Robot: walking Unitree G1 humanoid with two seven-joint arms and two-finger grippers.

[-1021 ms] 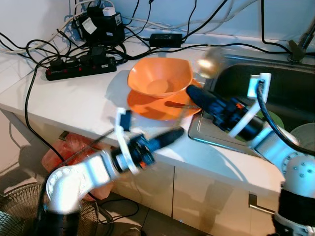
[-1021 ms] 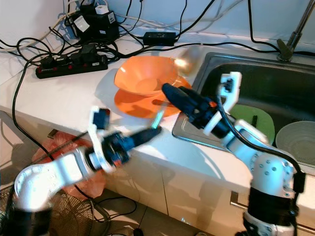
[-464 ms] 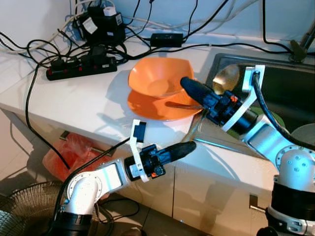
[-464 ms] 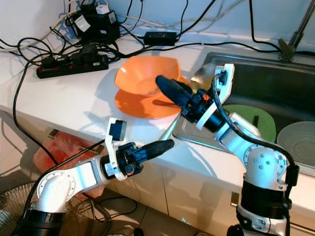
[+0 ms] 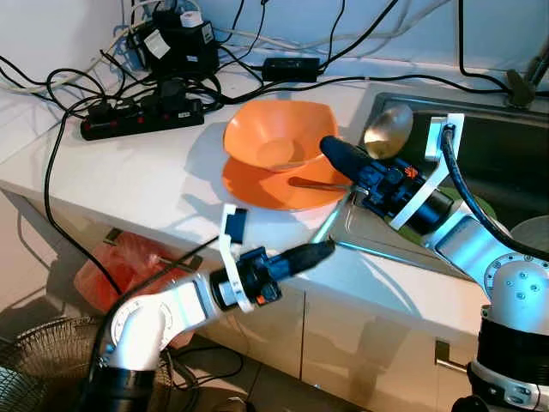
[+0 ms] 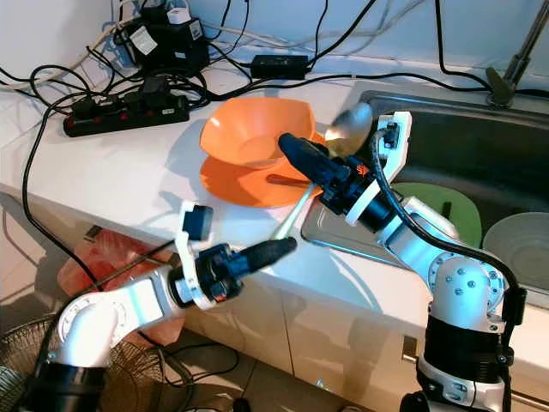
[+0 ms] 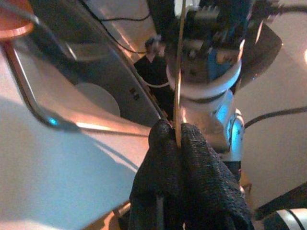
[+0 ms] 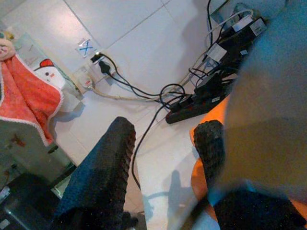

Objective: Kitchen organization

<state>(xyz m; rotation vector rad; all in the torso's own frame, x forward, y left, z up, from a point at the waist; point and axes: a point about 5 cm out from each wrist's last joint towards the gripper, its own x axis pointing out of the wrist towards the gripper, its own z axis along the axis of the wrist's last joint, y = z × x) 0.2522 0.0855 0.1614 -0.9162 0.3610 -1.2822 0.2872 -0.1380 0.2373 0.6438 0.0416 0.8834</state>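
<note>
Serving spoon: long metal handle, oval steel bowl at the far end. It runs slantwise from the near counter edge up over the left rim of the sink, bowl raised just right of the orange bowl, which sits on an orange plate.

Left gripper: clenched on the near tip of the spoon handle; the left wrist view shows the thin handle pinched between both black fingers.

Right gripper: reaches over the plate's right edge, beside the upper handle. Right wrist view shows its 2 fingers spread apart, with a blurred grey shape close against 1 of them, likely the spoon; released, I judge.

Handling, judged: stiff, light-to-moderate, smooth steel, so slippery. The weight sits in the bowl, so a hold on the handle tip alone lets it swing or twist. A better hold is mid-handle or nearer the bowl, pads flat across the handle.

Power strip and cables lie at the far left; a brown utensil rests on the plate.
</note>
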